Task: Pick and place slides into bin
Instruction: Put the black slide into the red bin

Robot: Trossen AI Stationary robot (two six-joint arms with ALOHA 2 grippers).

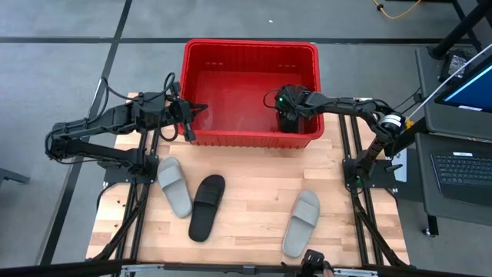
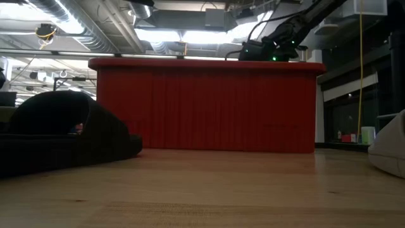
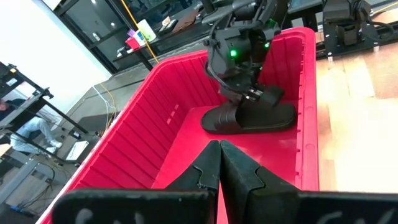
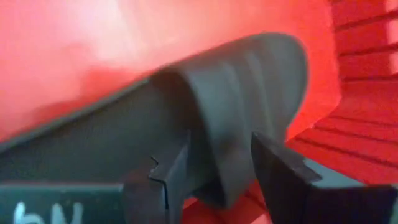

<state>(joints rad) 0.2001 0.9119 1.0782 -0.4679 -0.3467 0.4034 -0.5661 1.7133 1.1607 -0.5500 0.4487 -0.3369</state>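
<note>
At the right end of the red bin [image 1: 250, 54], in the upper middle of the high view, the right gripper [image 1: 288, 117] is lowered inside the walls, its fingers spread to either side of the strap of a black slide [image 3: 249, 117] that rests on the bin floor; nothing is clamped, so the slide appears released. The risk is judged to lie in the withdrawal: in the right wrist view the strap [image 4: 249, 93] sits between the parted fingers [image 4: 283, 171], and a finger could snag it on the way up and drag the slide back out. Little room is left between the gripper and the bin's near and right walls, so a sideways exit could strike the rim; straight up is the open path. The left gripper [image 1: 188, 129] is held pinched shut, empty, over the bin's near-left corner. Three slides remain on the table [image 1: 246, 231] in the lower half: a grey slide [image 1: 174, 185] just beside a second black slide [image 1: 207, 206], and another grey slide [image 1: 301, 223] well apart at lower right, with bare wood around it.
</note>
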